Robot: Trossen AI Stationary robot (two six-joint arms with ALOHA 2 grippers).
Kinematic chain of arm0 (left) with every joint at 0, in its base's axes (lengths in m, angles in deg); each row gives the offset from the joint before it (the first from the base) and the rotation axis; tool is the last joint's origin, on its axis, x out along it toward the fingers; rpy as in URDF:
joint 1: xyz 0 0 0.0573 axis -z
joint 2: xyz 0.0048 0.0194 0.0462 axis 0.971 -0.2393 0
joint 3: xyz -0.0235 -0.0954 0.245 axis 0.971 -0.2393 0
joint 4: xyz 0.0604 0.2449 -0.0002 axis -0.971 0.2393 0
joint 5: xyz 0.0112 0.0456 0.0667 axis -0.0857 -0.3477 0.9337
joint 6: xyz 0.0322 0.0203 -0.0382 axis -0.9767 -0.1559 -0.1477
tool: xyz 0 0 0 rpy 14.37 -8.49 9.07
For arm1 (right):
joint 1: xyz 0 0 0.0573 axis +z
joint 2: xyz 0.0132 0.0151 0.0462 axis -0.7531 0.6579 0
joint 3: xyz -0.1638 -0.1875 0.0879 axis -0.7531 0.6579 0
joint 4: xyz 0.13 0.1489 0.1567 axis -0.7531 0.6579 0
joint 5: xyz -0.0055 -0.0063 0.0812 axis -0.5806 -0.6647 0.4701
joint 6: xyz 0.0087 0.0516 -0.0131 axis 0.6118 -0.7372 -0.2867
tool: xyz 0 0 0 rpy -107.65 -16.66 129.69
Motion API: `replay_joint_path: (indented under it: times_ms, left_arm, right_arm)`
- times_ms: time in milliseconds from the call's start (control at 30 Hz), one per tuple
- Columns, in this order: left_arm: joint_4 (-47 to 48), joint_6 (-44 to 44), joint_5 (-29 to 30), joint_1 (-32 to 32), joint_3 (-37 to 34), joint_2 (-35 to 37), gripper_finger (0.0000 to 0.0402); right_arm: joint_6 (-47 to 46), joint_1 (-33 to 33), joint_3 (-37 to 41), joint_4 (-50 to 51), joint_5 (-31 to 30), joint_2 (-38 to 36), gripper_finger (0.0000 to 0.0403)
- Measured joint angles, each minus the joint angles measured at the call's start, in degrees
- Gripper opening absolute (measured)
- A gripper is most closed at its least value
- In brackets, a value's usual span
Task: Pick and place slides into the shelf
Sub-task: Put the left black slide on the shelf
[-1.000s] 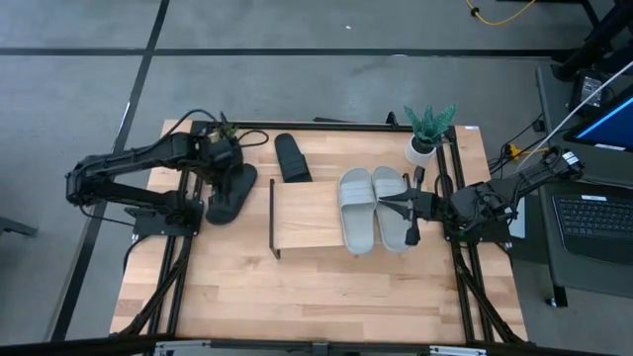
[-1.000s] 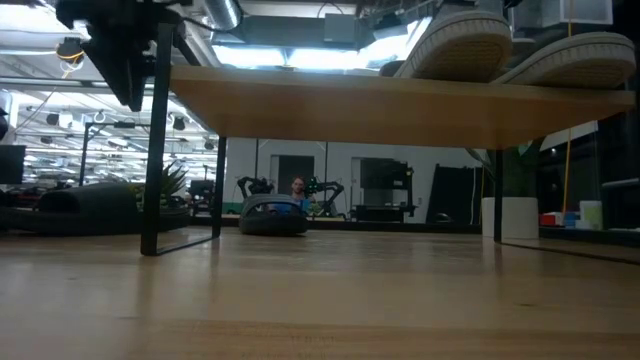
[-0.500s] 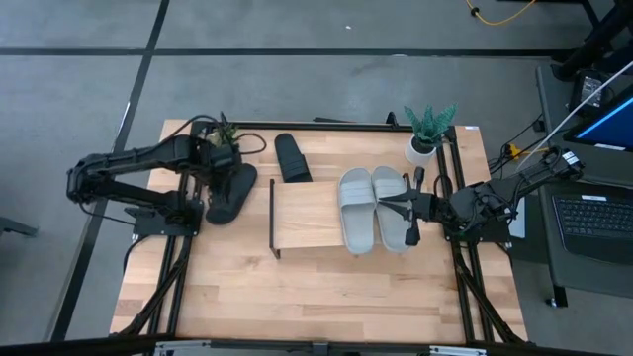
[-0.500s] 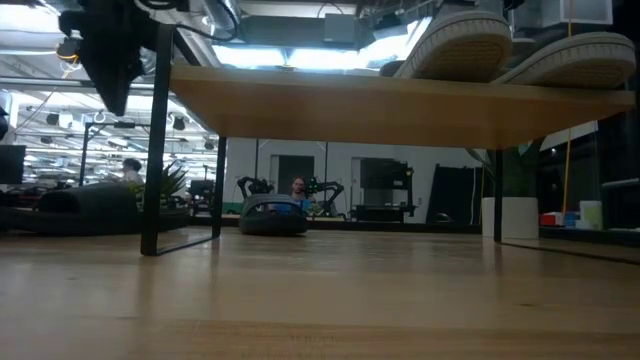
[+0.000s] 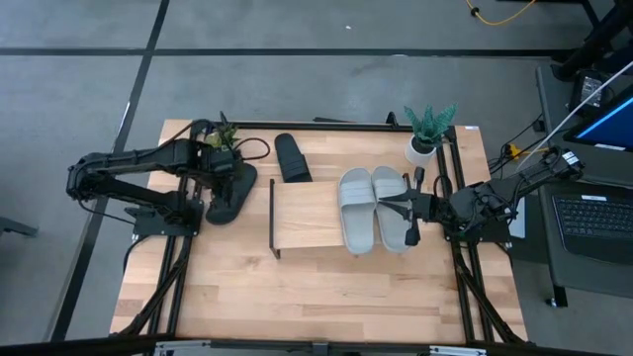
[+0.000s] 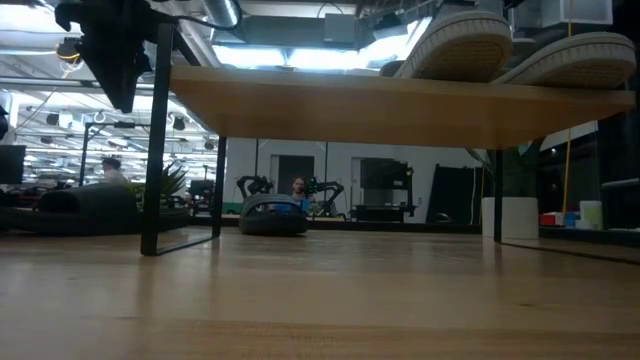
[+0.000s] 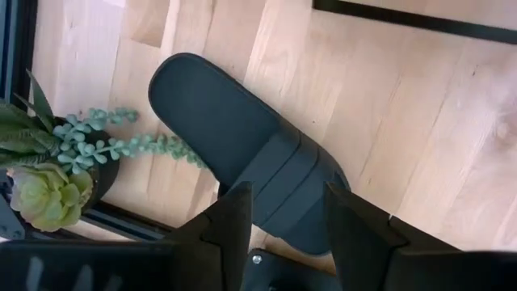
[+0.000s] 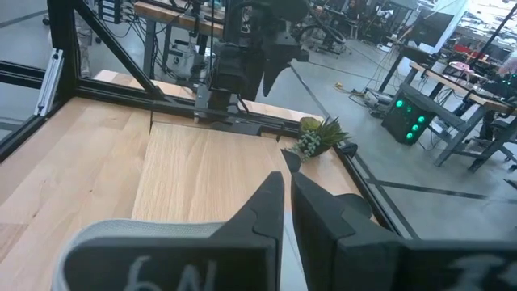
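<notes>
A matte black broad-strapped slide sandal lies flat on the light wooden counter; the left gripper hovers above, fingers partly open. The right gripper has narrow fingers.

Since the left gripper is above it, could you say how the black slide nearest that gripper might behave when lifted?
The black slide looks like moulded foam, so probably light and slightly flexible. Its broad strap offers the open left gripper a hold. Its matte surface seems unlikely to slip, and its flat sole shouldn't roll.
</notes>
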Motion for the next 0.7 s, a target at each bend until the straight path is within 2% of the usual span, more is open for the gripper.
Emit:
replay_joint_path:
  times_ms: [100, 167, 267, 500, 700]
  left_arm:
    - [0.1, 0.9, 1.3, 1.6, 0.0, 0.0, 0.014]
    - [0.3, 2.7, 5.5, 4.1, 0.0, 0.0, 0.014]
    - [3.3, 7.6, 10.5, 9.0, 0.0, 0.0, 0.014]
    - [5.9, 19.6, 14.0, 21.9, 0.0, 0.0, 0.014]
    - [7.3, 30.1, 19.8, 33.2, 0.0, 0.0, 0.014]
  right_arm:
    - [0.0, 0.0, 0.0, 0.0, 0.0, 0.0, 0.0029]
    - [-0.1, 0.0, 0.0, 0.0, 0.0, 0.0, 0.0029]
    - [-0.1, 0.0, 0.0, 0.0, 0.0, 0.0, 0.0029]
    - [-0.2, 0.0, 0.0, -0.5, 0.0, 0.0, 0.0029]
    - [-1.7, 0.0, 0.0, -0.5, 0.0, 0.0, 0.0029]
